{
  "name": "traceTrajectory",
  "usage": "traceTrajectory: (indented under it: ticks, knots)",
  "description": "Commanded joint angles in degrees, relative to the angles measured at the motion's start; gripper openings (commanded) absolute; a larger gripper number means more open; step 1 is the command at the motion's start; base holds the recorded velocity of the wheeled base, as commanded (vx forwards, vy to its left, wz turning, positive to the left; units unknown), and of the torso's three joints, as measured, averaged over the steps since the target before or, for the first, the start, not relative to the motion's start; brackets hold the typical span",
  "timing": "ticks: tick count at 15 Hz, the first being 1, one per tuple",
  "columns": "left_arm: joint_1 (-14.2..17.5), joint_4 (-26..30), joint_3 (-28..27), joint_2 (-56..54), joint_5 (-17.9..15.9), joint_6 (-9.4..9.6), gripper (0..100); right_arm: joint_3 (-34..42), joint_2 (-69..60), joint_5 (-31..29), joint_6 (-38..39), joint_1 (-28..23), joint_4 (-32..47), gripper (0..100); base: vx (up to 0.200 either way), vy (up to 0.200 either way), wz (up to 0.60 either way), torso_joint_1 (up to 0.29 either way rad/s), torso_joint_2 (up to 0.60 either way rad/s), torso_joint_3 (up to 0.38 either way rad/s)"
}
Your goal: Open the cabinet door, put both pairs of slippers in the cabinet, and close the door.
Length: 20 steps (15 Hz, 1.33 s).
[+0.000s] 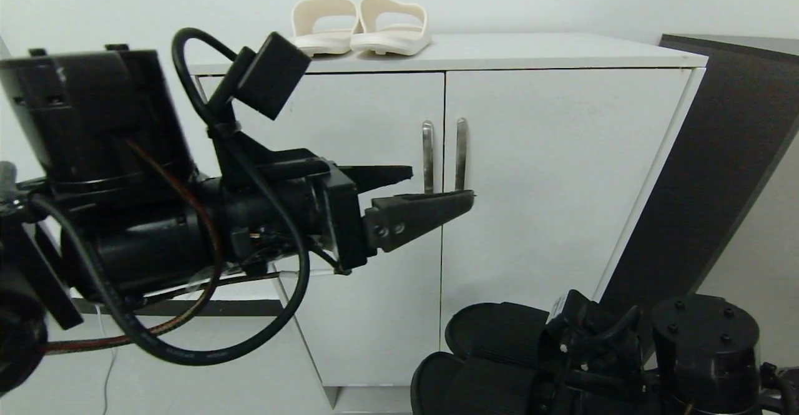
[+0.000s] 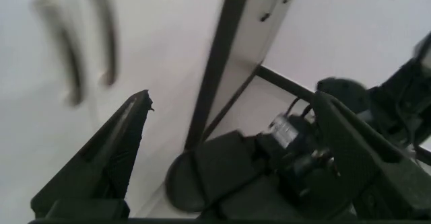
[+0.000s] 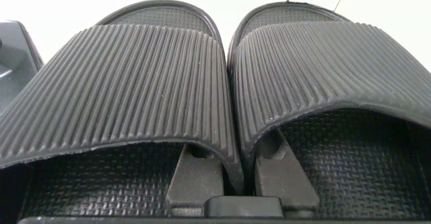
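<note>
From where I'm standing, the worry is the two handles sitting just beside each other at the seam of the closed cabinet. The left gripper is hanging released, jaws spread wide and grasping nothing. If it is closing in as it is now, I'd guess it could straddle both bars or slide off one. A swinging door might also be knocking into the black slippers. The right gripper is clenching that pair by the two inner strap edges, low in front of the right-hand door.

The handles are lying just ahead of the left gripper's tips, the nearer tip overlapping their lower ends. The white slippers are resting on the cabinet top, above and beyond that gripper.
</note>
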Motion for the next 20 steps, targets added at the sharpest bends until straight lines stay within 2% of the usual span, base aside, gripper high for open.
traceTrajectory:
  ticks: [1, 3, 4, 6, 7, 8, 11, 15, 17, 20]
  knots:
    - [-1.7, 0.21, -4.3, 4.74, -0.25, -0.19, 100, 0.01, 0.25, -0.01, -0.01, 0.1, 0.0, 0, 0.0, 0.0, 0.0, 0.0, 0.0, 0.0]
    - [-1.7, 0.21, -9.39, 9.49, -0.69, -0.72, 100, 0.01, 0.17, -0.1, -0.01, 0.36, 0.0, 0, 0.0, 0.0, 0.0, 0.0, 0.0, 0.0]
    - [-1.7, 0.12, -11.33, 11.16, -1.22, -2.3, 100, 0.01, 0.17, -0.1, -0.01, 0.27, 0.0, 0, 0.0, 0.0, 0.0, 0.0, 0.0, 0.0]
    - [-1.61, 0.12, -12.73, 11.77, -5.26, -5.55, 100, -0.08, 0.17, -0.1, -0.01, 0.27, 0.0, 0, 0.0, 0.0, 0.0, 0.0, 0.0, 0.0]
    - [-1.35, -0.05, -14.05, 12.56, -8.25, -8.45, 100, -0.08, 0.17, -0.1, -0.01, 0.27, 0.0, 0, 0.0, 0.0, 0.0, 0.0, 0.0, 0.0]
    - [-0.91, -0.05, -15.11, 13.53, -8.25, -9.16, 100, -0.08, 0.17, -0.1, -0.01, 0.36, 0.0, 0, 0.0, 0.0, 0.0, 0.0, 0.0, 0.0]
    - [1.38, -0.05, -15.72, 15.02, -7.02, -9.33, 100, -0.08, 0.25, -0.1, -0.01, 0.27, 0.0, 0, 0.0, 0.0, 0.0, 0.0, 0.0, 0.0]
    - [1.73, -0.05, -15.63, 15.29, -2.8, -9.24, 100, -0.08, 1.13, -0.1, -0.01, 0.27, 0.0, 0, 0.0, 0.0, 0.0, 0.0, 0.0, 0.0]
    - [1.73, -0.14, -16.16, 15.81, 0.36, -8.98, 100, -0.08, 1.48, -0.19, -0.01, 0.27, -0.52, 0, 0.0, 0.0, 0.0, 0.0, 0.0, 0.0]
    - [1.73, -0.05, -17.39, 17.04, 1.59, -9.07, 100, -0.08, 1.48, -0.27, -0.01, 0.27, -0.79, 0, 0.0, 0.0, 0.0, 0.0, 0.0, 0.0]
